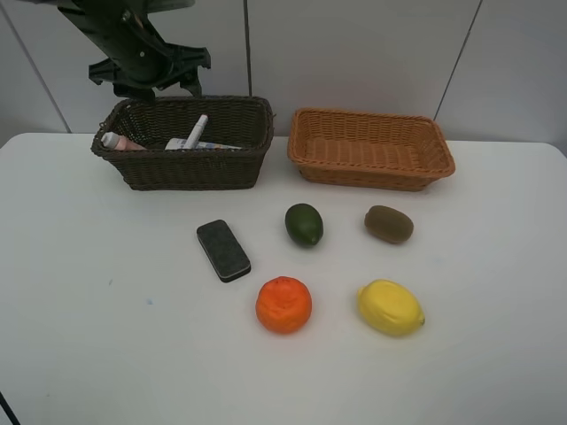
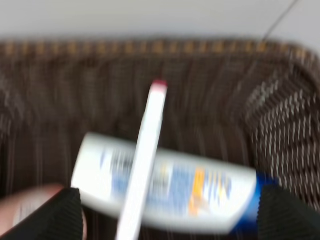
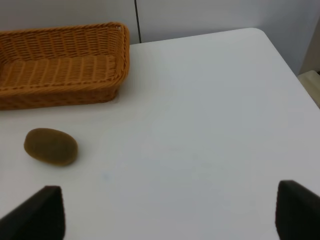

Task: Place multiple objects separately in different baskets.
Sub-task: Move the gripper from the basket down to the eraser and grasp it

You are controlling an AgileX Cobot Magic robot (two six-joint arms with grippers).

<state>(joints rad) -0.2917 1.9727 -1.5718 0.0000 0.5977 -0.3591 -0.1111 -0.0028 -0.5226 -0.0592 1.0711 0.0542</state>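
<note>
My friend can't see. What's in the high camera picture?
On a white table, a dark basket holds a marker, a white bottle and a pink bottle; a tan basket sits empty. In front lie an eraser, green fruit, kiwi, orange and lemon.

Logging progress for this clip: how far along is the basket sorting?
Done: white blue-capped bottle, pink-tipped marker and pink bottle lie in the dark brown basket. In hand: nothing; left gripper hangs open above that basket, right gripper open well away from the kiwi. Left on the table: grey eraser, green fruit, orange, lemon, kiwi; the tan basket is empty.
</note>
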